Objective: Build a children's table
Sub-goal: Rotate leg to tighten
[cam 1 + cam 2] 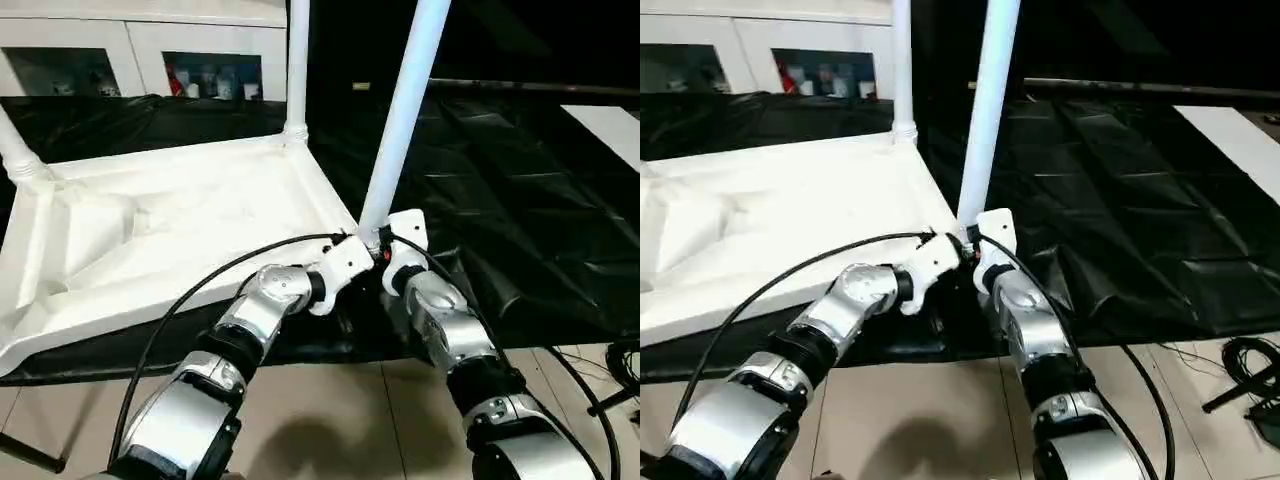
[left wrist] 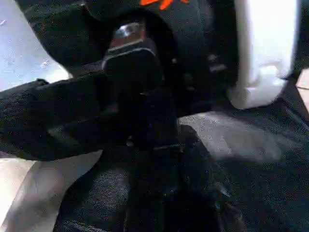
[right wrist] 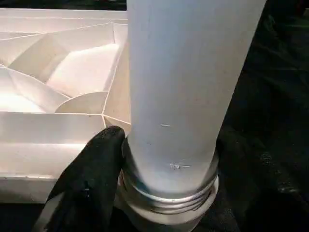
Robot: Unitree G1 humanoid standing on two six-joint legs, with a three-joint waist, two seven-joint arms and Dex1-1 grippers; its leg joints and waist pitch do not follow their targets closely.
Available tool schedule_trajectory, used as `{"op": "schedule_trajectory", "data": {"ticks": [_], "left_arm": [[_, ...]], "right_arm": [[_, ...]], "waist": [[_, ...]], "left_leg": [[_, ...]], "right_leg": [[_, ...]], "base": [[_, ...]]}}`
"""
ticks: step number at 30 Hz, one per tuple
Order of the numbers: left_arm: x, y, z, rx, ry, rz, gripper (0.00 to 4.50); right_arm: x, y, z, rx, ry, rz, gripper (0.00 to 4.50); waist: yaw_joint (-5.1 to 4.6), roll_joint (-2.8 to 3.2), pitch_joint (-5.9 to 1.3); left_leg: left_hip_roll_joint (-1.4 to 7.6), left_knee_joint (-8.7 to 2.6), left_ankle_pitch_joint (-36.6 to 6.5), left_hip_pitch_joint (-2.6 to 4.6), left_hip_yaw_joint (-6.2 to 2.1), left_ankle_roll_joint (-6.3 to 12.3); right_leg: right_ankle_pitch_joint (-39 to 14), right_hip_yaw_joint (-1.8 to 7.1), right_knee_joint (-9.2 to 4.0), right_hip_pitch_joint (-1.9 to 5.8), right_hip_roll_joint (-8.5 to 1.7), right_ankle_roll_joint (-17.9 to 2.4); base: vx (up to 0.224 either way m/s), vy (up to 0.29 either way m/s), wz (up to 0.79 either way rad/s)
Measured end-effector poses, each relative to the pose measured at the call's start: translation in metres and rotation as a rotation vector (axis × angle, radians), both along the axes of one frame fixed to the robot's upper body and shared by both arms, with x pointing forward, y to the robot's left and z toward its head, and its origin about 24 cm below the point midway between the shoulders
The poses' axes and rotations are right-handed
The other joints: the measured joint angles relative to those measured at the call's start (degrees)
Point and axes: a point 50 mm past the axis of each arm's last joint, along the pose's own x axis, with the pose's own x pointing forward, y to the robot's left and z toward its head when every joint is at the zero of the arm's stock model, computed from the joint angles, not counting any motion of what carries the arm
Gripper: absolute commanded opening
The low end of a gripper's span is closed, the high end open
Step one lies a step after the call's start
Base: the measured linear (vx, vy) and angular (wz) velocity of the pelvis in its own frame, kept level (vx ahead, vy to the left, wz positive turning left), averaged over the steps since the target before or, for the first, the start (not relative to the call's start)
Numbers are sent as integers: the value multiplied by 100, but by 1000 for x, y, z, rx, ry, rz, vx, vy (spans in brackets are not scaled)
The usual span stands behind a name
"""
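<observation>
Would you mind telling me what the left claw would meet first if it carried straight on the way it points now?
Most likely the right claw, which is closed round the base of the near leg. The left claw, shut, points straight at it from close by; how much of a gap remains is hard to judge.

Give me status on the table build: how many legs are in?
Three legs stand in the upturned tabletop: far-left leg, far leg, near-right leg. In hand: the right end effector grips the near-right leg at its base, threads still showing above the socket, so seating looks unfinished. The left end effector is shut beside it. The fourth corner is out of view.
</observation>
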Motion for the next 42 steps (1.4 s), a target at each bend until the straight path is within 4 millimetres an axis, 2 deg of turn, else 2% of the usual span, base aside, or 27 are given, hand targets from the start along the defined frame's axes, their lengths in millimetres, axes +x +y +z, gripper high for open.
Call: {"op": "schedule_trajectory", "data": {"ticks": [5,6,10,11,12,13,15,18,19,21,24,26,29,31,33,36,42], "left_arm": [[-2,34,4,38,-41,-51,0],[-2,46,6,46,-44,-49,0],[-6,74,18,9,-38,-56,0],[-6,78,22,-14,-40,-52,0],[-6,83,27,-42,-44,-42,0],[-6,85,32,-73,-45,-32,0],[-2,88,43,-142,-62,10,34],[7,95,54,-254,-113,192,48],[10,99,55,-267,-127,247,77],[11,105,58,-292,-142,334,85],[10,104,58,-336,-162,416,88],[8,103,55,-342,-177,478,115],[5,103,50,-334,-194,588,121],[-2,103,44,-316,-236,714,121],[-14,109,35,-328,-279,853,121],[-26,113,27,-299,-313,920,121],[-35,98,29,-327,-319,921,121]], "right_arm": [[1,-7,2,-20,-13,-6,264],[1,-9,2,-24,-19,-2,264],[-4,-16,4,-10,-44,18,264],[-5,-18,4,-7,-48,20,320],[-6,-20,5,-4,-53,27,334],[-7,-21,6,3,-59,34,334],[-8,-21,12,30,-86,53,353],[-11,-25,22,46,-133,71,380],[-13,-28,24,40,-146,67,398],[-17,-35,25,26,-156,57,410],[-23,-38,26,29,-161,56,426],[-27,-39,29,30,-172,58,443],[-34,-46,31,11,-179,51,448],[-51,-53,28,-5,-161,40,448],[-75,-60,16,-10,-108,11,448],[-89,-64,8,-4,-67,-30,448],[-85,-67,16,9,-103,-108,448]], "waist": [[33,16,9],[40,23,14],[45,41,27],[46,42,27],[43,42,27],[41,46,30],[25,55,35],[14,70,40],[14,70,40],[7,74,42],[9,94,54],[7,104,58],[15,103,58],[31,100,55],[27,91,56],[-37,89,59],[-111,88,58]], "left_leg": [[1,-3,0,-5,0,-1],[1,-3,0,-7,1,-1],[3,1,1,-26,4,-1],[3,1,1,-32,4,-1],[1,2,1,-33,6,-1],[0,4,1,-35,6,0],[-3,3,-1,-40,9,2],[0,0,-3,-36,9,4],[2,-2,-3,-35,8,4],[2,-3,-2,-30,8,3],[2,2,-1,-27,9,2],[1,4,-1,-27,8,2],[2,2,-1,-27,6,1],[2,0,-2,-27,6,2],[2,1,-11,-33,6,13],[2,1,-10,-43,6,12],[-1,1,-10,-36,1,11]], "right_leg": [[2,0,0,-4,-2,-4],[2,2,-3,-4,-3,-3],[-11,7,-8,-12,-7,11],[-18,7,-8,-16,-7,11],[-27,7,-7,-16,-7,9],[-32,6,-7,-18,-6,9],[-38,6,-5,-25,-4,0],[-42,3,-2,-27,5,-5],[-44,2,-2,-27,7,-4],[-44,3,-1,-26,8,-2],[-44,7,-1,-23,7,-2],[-43,7,2,-23,7,-1],[-43,5,2,-21,8,1],[-54,6,-4,-14,8,18],[-68,6,-9,-9,7,34],[-68,6,-7,-19,8,36],[-79,10,-6,-15,7,72]], "base": [[0,0,0],[0,0,0],[0,0,0],[0,0,0],[0,0,0],[0,0,0],[0,0,0],[0,0,0],[0,0,0],[0,0,0],[0,0,0],[0,0,0],[0,0,0],[0,0,0],[0,0,0],[0,0,0],[0,0,0]]}}
